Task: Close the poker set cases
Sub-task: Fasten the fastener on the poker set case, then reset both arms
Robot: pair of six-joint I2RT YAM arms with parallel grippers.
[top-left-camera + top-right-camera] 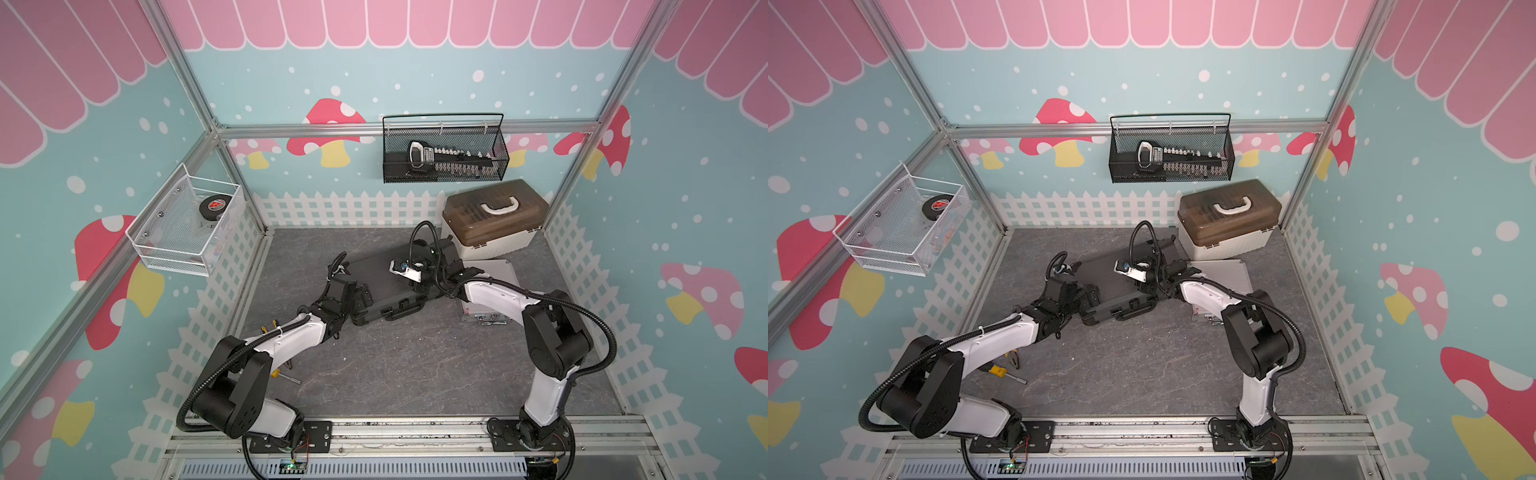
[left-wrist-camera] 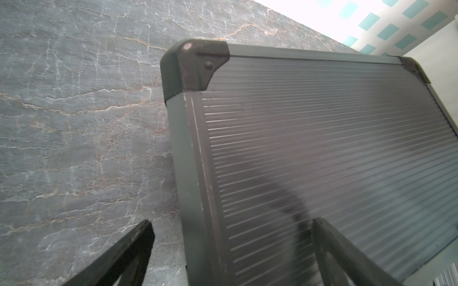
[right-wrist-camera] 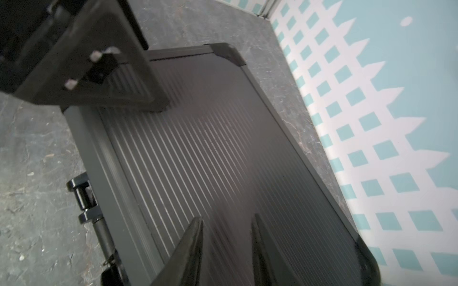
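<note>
The black ribbed case (image 1: 374, 276) (image 1: 1104, 276) lies flat mid-table with its lid down and its handle (image 1: 405, 309) towards the front. My left gripper (image 1: 359, 291) (image 2: 231, 221) is open at the case's left end, one finger over the lid (image 2: 322, 136) and one beyond the edge. My right gripper (image 1: 409, 280) (image 3: 226, 218) hovers low over the lid (image 3: 210, 136), open, with a narrow gap and nothing between its fingers. The silver ribbed case (image 1: 498, 272) (image 1: 1229, 274) lies flat to the right, partly hidden by my right arm.
A white storage box with a brown lid (image 1: 494, 224) stands behind the silver case. A black wire basket (image 1: 444, 149) hangs on the back wall. A white mesh basket (image 1: 187, 224) hangs on the left wall. Pliers (image 1: 1014, 357) and a screwdriver (image 1: 1005, 373) lie beside my left arm.
</note>
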